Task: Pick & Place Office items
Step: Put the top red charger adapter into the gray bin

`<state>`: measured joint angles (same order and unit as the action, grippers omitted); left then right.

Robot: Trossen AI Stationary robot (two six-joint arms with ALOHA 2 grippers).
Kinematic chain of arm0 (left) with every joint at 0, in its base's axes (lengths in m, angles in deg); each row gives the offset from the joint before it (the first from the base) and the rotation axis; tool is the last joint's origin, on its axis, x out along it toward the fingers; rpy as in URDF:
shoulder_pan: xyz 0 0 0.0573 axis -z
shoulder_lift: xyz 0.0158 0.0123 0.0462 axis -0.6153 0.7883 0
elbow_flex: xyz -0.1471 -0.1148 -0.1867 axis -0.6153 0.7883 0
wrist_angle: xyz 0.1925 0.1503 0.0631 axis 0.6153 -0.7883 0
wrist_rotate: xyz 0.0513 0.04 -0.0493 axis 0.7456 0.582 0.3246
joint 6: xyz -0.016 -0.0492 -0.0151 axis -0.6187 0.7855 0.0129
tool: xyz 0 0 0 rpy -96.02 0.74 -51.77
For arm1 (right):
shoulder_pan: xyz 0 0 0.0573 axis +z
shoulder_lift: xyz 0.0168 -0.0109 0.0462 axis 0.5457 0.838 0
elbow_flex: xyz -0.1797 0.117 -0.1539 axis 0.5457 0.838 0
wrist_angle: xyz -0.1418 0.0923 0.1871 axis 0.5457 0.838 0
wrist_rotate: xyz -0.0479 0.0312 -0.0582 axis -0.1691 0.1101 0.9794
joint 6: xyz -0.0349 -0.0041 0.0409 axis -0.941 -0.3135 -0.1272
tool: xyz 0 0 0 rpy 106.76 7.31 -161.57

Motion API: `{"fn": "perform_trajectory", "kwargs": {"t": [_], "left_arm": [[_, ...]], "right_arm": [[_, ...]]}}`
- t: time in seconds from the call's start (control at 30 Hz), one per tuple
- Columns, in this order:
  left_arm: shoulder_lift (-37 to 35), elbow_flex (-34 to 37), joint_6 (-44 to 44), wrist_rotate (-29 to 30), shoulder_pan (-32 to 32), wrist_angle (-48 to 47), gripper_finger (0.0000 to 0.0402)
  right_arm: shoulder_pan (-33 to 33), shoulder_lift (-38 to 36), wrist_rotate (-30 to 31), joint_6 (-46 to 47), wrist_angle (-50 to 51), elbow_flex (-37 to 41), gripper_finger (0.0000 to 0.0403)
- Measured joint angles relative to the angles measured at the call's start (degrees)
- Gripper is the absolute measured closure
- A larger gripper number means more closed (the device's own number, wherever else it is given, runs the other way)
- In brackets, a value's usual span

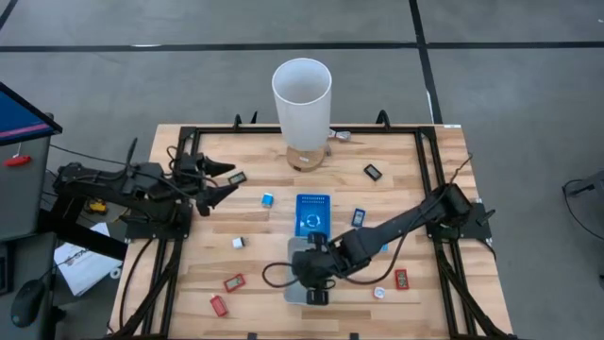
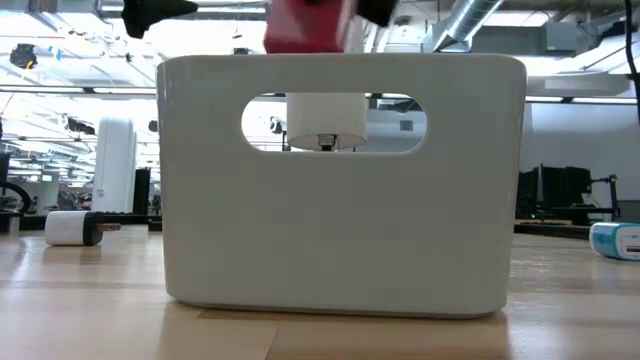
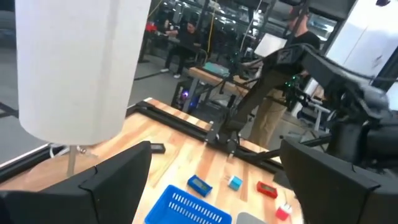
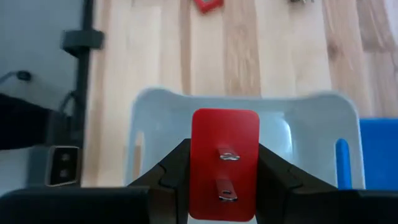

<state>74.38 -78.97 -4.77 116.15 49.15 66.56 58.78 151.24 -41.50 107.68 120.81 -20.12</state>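
Observation:
My right gripper [image 4: 225, 157] hovers over the pale grey tray [image 4: 298, 124] near the table's near edge and is shut on a red rectangular block [image 4: 225, 134] with two small metal prongs on its face. In the low view the red block [image 2: 305, 25] shows above the grey tray's wall [image 2: 340, 190]. My left gripper [image 1: 215, 181] waits open at the table's left side, touching nothing. Other office items lie flat on the wood: red blocks [image 1: 234, 281] [image 1: 401, 279], a blue piece [image 1: 268, 199], a black piece [image 1: 374, 172], a white piece [image 1: 239, 243]. My right gripper pinches the red block between its two fingers [image 4: 171, 171], one on each long side [image 4: 200, 168]. The fingers come from above, pointing down. The block is lifted clear above the grey tray, its pronged face turned toward the wrist camera.
A blue tray [image 1: 311, 215] sits just behind the grey tray [image 1: 293, 295]. A tall white cylinder [image 1: 302, 99] stands near the far edge. A black frame rail [image 1: 283, 132] borders the table. Small items lie on the wood between the left arm and the trays.

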Motion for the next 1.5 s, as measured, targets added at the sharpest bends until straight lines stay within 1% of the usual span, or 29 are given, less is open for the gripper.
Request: {"fn": "perform_trajectory", "kwargs": {"t": [0.13, 0.37, 0.63, 0.73, 0.8, 0.87, 0.97, 1.07, 1.23, 1.3, 1.37, 1.4, 1.5], "left_arm": [[-1.5, 0.0, 0.1, -0.2, 0.0, 0.1, 0.005], [-1.8, 0.0, 0.2, -0.5, 1.3, -0.3, 0.005], [-1.8, 0.0, 0.8, -0.4, 3.0, -1.8, 0.005], [-1.8, 0.0, 1.4, -0.3, 3.1, -3.0, 0.005], [-1.8, 0.0, 1.5, -0.3, 3.1, -3.1, 0.005], [-1.8, 0.0, 1.5, -0.3, 3.1, -3.0, 0.005], [-1.8, 0.0, 1.4, -0.3, 3.1, -3.0, 0.005], [-1.8, 0.0, 1.4, -0.3, 3.1, -2.9, 0.005], [-1.7, 0.0, 1.2, -0.2, 3.1, -2.9, 0.005], [-1.4, 0.0, 1.2, -0.2, 3.0, -2.9, 0.005], [-1.0, 0.0, 1.2, -0.2, 3.0, -3.0, 0.005], [-0.7, 0.0, 1.2, -0.2, 3.0, -2.9, 0.005], [-0.1, 0.0, 1.4, -0.2, 3.0, -3.0, 0.005]], "right_arm": [[-0.1, 0.0, 2.1, 2.8, -0.1, 3.1, 0.0293], [-2.4, 0.0, 1.7, 1.2, -0.3, 3.7, 0.0293], [-6.0, 0.0, -0.9, -5.7, 0.2, 3.7, 0.0293], [-6.6, 0.0, -3.7, -7.7, 0.3, 3.7, 0.0293], [-6.6, 0.0, -3.8, -8.7, -0.8, 4.8, 0.0293], [-6.7, 0.0, -4.2, -8.1, -2.1, 6.7, 0.0293], [-6.7, 0.0, -6.4, -6.8, -3.8, 9.0, 0.0293], [-6.3, 0.0, -5.8, -5.2, -6.3, 11.1, 0.0293], [-5.7, 0.2, -5.1, -4.8, -7.6, 11.7, 0.0293], [-5.7, 1.5, -5.1, -4.7, -7.8, 12.0, 0.0293], [-5.7, 2.8, -6.4, -4.8, -7.5, 12.2, 0.0293], [-5.7, 3.7, -7.4, -4.8, -9.4, 11.7, 0.0293], [-5.3, 4.8, -7.7, -4.7, -8.7, 11.7, 0.0293]]}}
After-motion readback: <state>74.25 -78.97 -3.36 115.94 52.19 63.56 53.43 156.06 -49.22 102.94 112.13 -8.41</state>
